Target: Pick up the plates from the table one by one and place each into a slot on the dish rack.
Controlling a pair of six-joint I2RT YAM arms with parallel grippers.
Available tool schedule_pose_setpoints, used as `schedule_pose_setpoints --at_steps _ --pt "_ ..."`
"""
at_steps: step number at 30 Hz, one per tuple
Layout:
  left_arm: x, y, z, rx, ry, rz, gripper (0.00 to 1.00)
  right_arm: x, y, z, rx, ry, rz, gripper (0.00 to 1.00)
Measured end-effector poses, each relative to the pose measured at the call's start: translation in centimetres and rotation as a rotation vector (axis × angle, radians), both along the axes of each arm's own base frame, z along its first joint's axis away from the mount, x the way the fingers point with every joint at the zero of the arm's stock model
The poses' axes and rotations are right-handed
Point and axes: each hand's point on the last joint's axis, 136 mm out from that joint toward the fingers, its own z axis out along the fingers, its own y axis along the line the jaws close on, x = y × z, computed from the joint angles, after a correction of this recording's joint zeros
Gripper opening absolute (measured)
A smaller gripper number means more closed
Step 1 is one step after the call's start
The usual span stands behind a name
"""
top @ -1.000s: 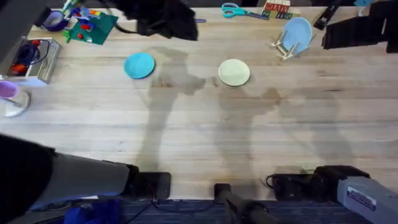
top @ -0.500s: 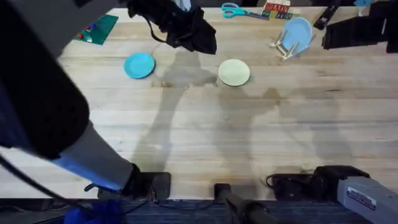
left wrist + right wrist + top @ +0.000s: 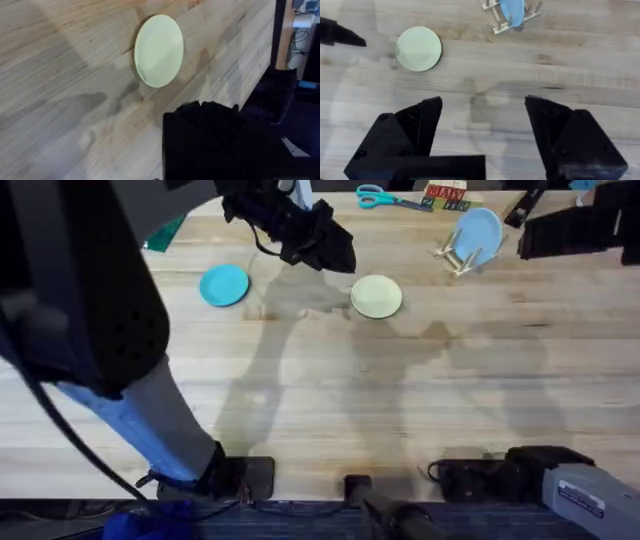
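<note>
From overhead, the left arm rose large and dark across the left side, and its gripper point(image 3: 322, 248) hung over the table point(image 3: 400, 400) just beside the cream plate point(image 3: 377, 296), on the side toward the cyan plate point(image 3: 224, 284). Its fingers were pressed together. Both plates lay flat on the wood, well apart. At the far right, the rack point(image 3: 457, 255) held a paler blue plate point(image 3: 480, 233) upright in a slot. Scissors point(image 3: 383, 197) lay near the far edge.

In the left wrist view, the cream plate point(image 3: 159, 50) lay flat on the table point(image 3: 60, 100), clear of that gripper's dark bulk.

In the right wrist view, the right gripper point(image 3: 484, 125) was spread wide over bare wood. Beyond it lay the cream plate point(image 3: 419, 48), and farther off stood the rack point(image 3: 496, 20) with the blue plate point(image 3: 512, 11) in it.
</note>
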Motion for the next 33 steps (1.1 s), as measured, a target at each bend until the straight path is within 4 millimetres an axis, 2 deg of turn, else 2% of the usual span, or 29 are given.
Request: schedule_pose_setpoints --at_steps 10,20,25,33 --pt "0.6 -0.9 -2.1 -0.031 0.037 -0.008 0.042 0.0 0.0 0.0 0.0 0.0 0.0 0.993" --pt "0.7 -3.2 -3.6 -0.047 0.05 -0.034 0.043 0.0 0.0 0.0 0.0 0.0 0.0 0.994" --pt "0.8 -3.2 -4.8 -0.038 0.085 -0.023 0.042 0.0 0.0 0.0 0.0 0.0 0.0 0.994" --pt "0.9 -3.0 -5.2 -0.02 0.085 -0.013 0.041 0.0 0.0 0.0 0.0 0.0 0.0 0.995"
